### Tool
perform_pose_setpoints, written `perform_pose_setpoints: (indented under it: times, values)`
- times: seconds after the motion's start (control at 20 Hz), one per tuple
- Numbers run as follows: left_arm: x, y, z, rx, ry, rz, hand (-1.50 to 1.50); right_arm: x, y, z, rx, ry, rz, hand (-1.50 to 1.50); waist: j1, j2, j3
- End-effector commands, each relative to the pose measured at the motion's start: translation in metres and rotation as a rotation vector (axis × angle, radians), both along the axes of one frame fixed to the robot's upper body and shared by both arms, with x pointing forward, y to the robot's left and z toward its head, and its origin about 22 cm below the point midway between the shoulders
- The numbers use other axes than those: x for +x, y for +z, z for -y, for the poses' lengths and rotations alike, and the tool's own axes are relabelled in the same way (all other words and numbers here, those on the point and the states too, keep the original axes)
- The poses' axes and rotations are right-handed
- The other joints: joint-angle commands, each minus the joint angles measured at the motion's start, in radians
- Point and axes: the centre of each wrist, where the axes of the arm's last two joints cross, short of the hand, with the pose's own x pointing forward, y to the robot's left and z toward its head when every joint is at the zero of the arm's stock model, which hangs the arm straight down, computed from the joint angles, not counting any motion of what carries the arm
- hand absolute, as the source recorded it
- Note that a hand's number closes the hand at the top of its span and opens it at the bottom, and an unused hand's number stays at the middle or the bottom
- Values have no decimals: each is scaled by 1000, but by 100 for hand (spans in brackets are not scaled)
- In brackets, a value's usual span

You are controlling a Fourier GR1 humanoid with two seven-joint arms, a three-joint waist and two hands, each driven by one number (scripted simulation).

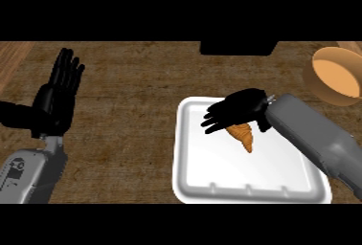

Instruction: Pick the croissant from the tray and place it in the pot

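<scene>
A white tray [212, 182] lies on the wooden counter at centre right. An orange-brown croissant [244, 136] points down toward the tray's middle, its upper end under my right hand [237, 111]. That hand curls over the croissant's top, fingers bent to the left, and hides part of it. I cannot tell whether the croissant still touches the tray. The pot [338, 76], tan outside and orange inside, sits at the far right edge, partly cut off. My left hand [58, 93] stands open at the left, fingers up, resting.
A dark block [238, 47] sits at the counter's back edge above the tray. Bare wooden counter [127, 124] stretches between my left hand and the tray.
</scene>
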Motion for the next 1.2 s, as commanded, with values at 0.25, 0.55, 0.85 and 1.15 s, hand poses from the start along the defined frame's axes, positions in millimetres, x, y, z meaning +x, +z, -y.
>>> perform_pose_setpoints:
  times: [0.25,0.55,0.85,1.15]
  values:
    - [-23,8,8,-6,-9,-4,0,-8,-48,-2,10,95,-76,-150,9,-2,1]
    - [-16,-12,1,-1,-12,-4,0,-15,-56,-3,-7,203,-94,150,-7,-2,0]
    - [-5,-2,-1,-3,4,-21,0,-18,-55,-33,56,288,-90,150,0,0,0]
    - [-6,18,-11,8,3,-9,0,-29,-65,-24,99,295,-63,150,-6,-3,0]
